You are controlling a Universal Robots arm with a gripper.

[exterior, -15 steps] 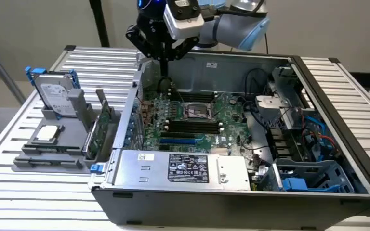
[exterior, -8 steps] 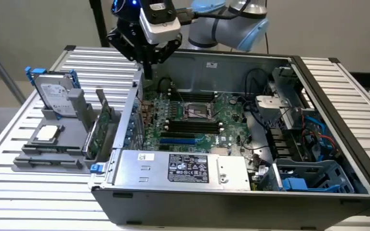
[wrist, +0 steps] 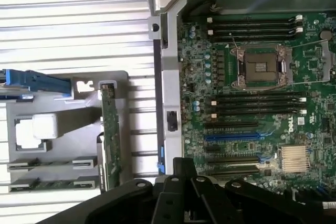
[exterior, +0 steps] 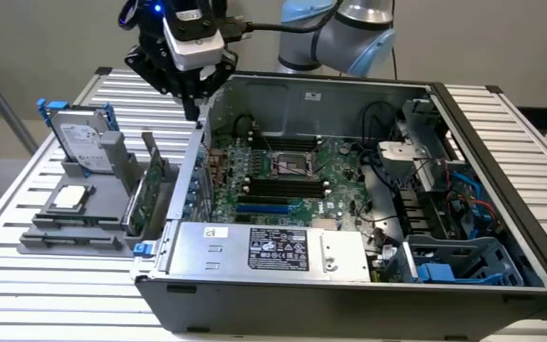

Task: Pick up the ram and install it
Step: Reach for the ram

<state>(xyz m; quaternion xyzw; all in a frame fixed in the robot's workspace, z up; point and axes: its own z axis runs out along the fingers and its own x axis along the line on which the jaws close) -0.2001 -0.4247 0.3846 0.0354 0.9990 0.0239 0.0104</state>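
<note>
The ram [wrist: 50, 184] is a thin green stick lying in a slot of the grey holder [exterior: 36, 239] on the table, at the exterior view's left. My gripper [exterior: 196, 110] hangs high over the back corner of the case's left wall, well apart from the ram. Its fingers come together to a point with nothing between them. In the wrist view the gripper [wrist: 185, 169] shows as black links over the motherboard's edge. The black memory slots [exterior: 278, 187] lie on the motherboard above and below the processor socket [exterior: 290, 162].
The open computer case [exterior: 501, 178] takes up the middle and the exterior view's right. In the holder stand a hard drive [exterior: 82, 142], a green expansion card [exterior: 150, 192] and a processor [exterior: 69, 199]. A power supply [exterior: 273, 249] lies along the case's front, with cables and a blue drive cage [exterior: 454, 263].
</note>
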